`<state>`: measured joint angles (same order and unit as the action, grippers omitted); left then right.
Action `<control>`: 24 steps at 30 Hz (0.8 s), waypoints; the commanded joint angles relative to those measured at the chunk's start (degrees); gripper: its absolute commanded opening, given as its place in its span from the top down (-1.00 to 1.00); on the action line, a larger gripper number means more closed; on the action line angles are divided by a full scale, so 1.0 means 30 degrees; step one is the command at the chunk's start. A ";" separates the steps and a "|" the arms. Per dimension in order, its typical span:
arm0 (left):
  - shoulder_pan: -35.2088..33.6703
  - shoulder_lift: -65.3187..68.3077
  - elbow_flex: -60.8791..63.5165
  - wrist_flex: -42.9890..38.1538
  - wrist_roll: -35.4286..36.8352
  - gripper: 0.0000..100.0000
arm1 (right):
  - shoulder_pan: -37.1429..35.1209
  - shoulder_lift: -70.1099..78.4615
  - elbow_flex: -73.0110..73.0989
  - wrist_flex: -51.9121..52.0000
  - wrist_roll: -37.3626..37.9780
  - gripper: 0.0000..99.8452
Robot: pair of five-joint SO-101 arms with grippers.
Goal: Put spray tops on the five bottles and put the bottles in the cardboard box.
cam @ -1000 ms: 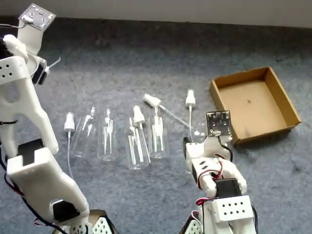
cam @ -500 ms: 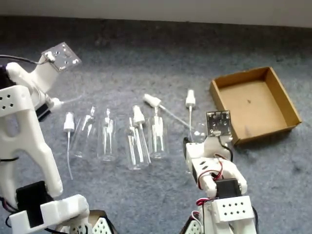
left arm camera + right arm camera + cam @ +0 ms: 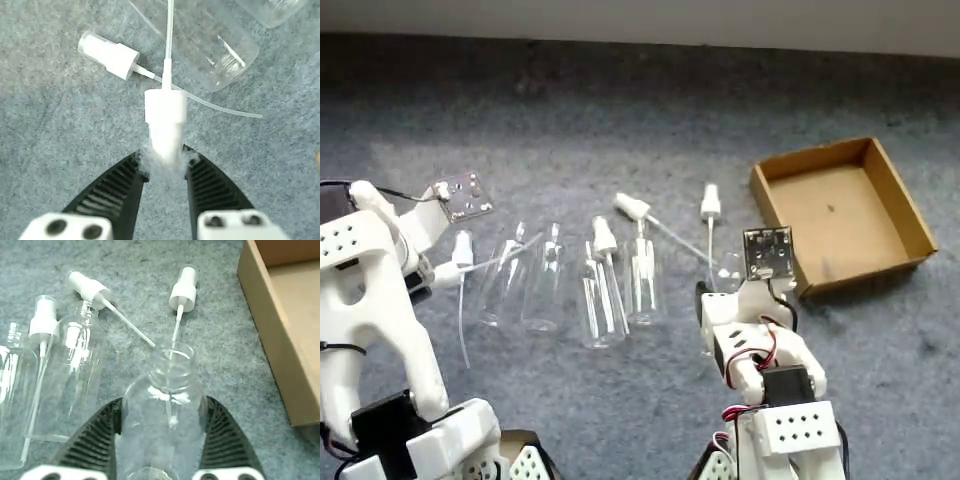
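Left gripper (image 3: 165, 162) is pinching a white spray top (image 3: 166, 117) by its cap, and the right gripper (image 3: 162, 409) is clamping a smooth, clear bottle (image 3: 167, 375). I'm thinking that thin, bendy tube could miss the narrow neck and kink. Matte, shallow cardboard box (image 3: 840, 220) is sitting at two o'clock from the bottle.

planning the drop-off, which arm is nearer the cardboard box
Right. The right arm, holding a bottle, is beside the box; the left arm, holding a spray top, is far off past the loose bottles.
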<state>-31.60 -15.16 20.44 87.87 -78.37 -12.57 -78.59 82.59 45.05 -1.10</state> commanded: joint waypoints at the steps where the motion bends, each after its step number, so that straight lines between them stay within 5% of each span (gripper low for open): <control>1: -0.0308 -0.0689 0.1832 -0.2549 -0.2315 0.97 | 0.0161 -0.0278 -0.0073 -0.0454 -0.0059 0.92; 9: -0.1363 -0.0571 0.2505 -0.6740 -0.2374 0.96 | 0.0161 -0.0278 -0.0073 -0.0454 -0.0059 0.92; 24: -0.1802 -0.0718 0.2125 -0.7062 -0.2344 0.96 | 0.0161 -0.0278 -0.0073 -0.0454 -0.0059 0.92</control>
<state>-35.03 -15.16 28.18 67.82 -79.08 -12.57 -78.59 82.59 45.05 -1.10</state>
